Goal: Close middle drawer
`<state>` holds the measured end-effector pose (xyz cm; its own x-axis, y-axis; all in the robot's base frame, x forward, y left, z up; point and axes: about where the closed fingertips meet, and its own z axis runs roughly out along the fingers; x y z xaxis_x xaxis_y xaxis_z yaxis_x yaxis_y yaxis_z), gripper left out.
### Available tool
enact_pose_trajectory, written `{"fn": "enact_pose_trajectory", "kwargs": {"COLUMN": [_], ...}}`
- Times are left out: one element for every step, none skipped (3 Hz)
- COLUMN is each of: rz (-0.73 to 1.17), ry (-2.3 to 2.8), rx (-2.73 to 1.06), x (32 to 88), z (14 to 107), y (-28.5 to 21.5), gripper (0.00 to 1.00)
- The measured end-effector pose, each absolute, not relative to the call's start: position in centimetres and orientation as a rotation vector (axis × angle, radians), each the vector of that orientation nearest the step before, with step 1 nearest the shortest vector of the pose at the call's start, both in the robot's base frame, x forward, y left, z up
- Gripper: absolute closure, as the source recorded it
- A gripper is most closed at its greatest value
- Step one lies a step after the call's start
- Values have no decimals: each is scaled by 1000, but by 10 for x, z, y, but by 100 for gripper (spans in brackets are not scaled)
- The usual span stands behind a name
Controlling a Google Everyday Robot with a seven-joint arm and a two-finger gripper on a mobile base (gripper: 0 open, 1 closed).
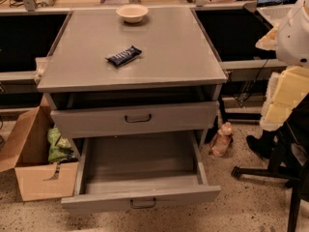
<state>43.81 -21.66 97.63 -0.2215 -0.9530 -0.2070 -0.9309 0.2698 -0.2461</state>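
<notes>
The middle drawer (140, 197) is pulled far out of the grey cabinet. It has a low grey front panel with a small dark bar handle (143, 203), and its deep tray-like inside (140, 161) holds nothing. Above it, the top drawer (135, 119) stands slightly out, with a dark gap under the cabinet top. My arm shows at the right edge as white and pale yellow parts. My gripper (285, 98) hangs there, raised and well to the right of the cabinet, touching neither drawer.
On the cabinet top (159, 66) lie a dark snack bar (123, 56) and a cream bowl (132, 12). An open cardboard box (34, 163) with a green bag stands at the left. A small bottle (221, 139) and a black chair base (275, 168) are at the right.
</notes>
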Motion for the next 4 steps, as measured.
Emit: {"fn": "enact_pose_trajectory", "kwargs": {"rz": [-100, -54, 67, 187], "ry": [2231, 2244, 2248, 2275], "rx": [-1723, -1708, -1626, -1536], "x": [438, 433, 421, 409], "z": [977, 952, 907, 849], "y": [-217, -204, -161, -118], "gripper": [0, 0, 0, 0]}}
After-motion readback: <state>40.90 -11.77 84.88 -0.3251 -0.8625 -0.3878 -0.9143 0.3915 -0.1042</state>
